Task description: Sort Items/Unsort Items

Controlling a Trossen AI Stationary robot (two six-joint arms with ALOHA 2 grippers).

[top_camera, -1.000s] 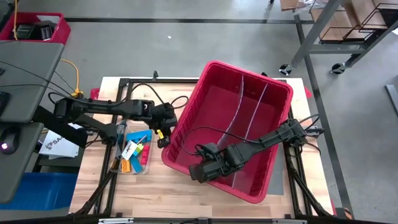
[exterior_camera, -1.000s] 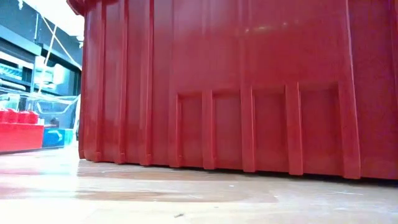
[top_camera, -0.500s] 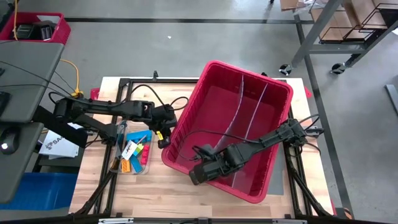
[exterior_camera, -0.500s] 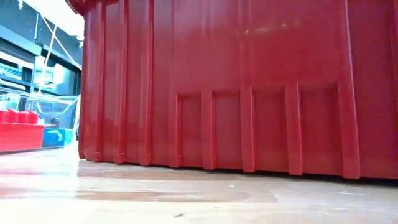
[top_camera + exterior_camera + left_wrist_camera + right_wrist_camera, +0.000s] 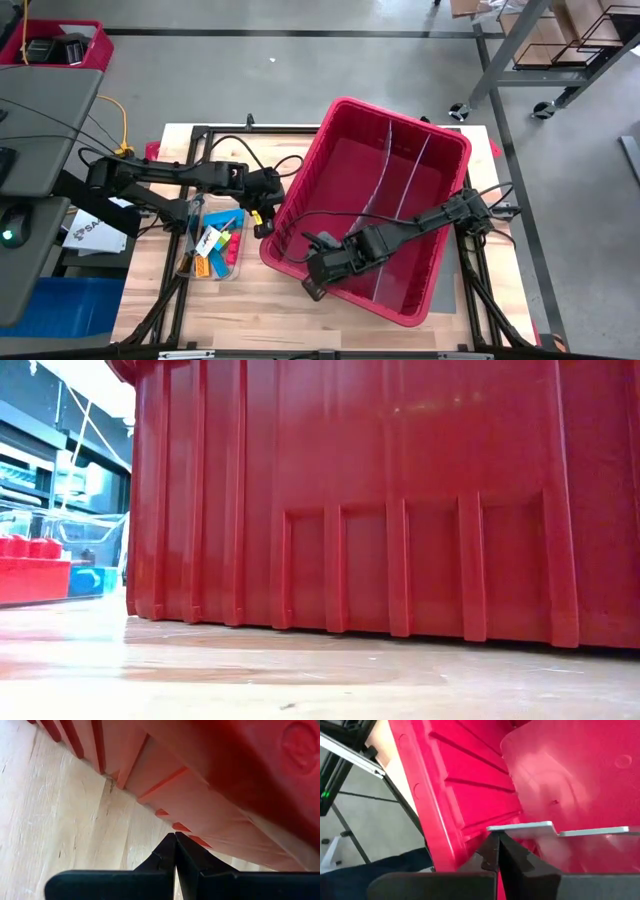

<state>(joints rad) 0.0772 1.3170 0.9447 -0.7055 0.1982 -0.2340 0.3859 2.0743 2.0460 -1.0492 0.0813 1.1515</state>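
The items (image 5: 212, 245), orange, yellow, blue and pink pieces with thin dark sticks, lie in a clear tray at the table's left. A large red bin (image 5: 375, 215) stands askew on the table, and its wall (image 5: 400, 500) fills the low view. My left gripper (image 5: 262, 226) is shut, beside the bin's left wall, between tray and bin. My right gripper (image 5: 314, 288) is shut at the bin's near-left wall, by the end of a clear divider (image 5: 570, 785) inside the bin. My left gripper points its shut fingertips (image 5: 170, 845) slanting down at the foot of the bin's ribbed left wall (image 5: 165, 812), well above the table; I cannot tell whether they touch it. My right gripper's shut fingertips (image 5: 492, 845) slant down to the end of the divider's top edge (image 5: 520, 826), next to the bin's inner wall (image 5: 450, 820); I cannot tell whether they touch either.
Two clear dividers (image 5: 385, 175) cross the bin. A black frame (image 5: 200, 135) runs round the wooden table top. A red studded block (image 5: 30, 570) and a blue piece (image 5: 95, 580) show at the low view's left. A bare strip of wood (image 5: 250, 305) lies along the near edge.
My right gripper has rolled about its own pointing line and its tip has edged toward the bin's near-left rim, staying shut. The bin and the tray of items stand where they were.
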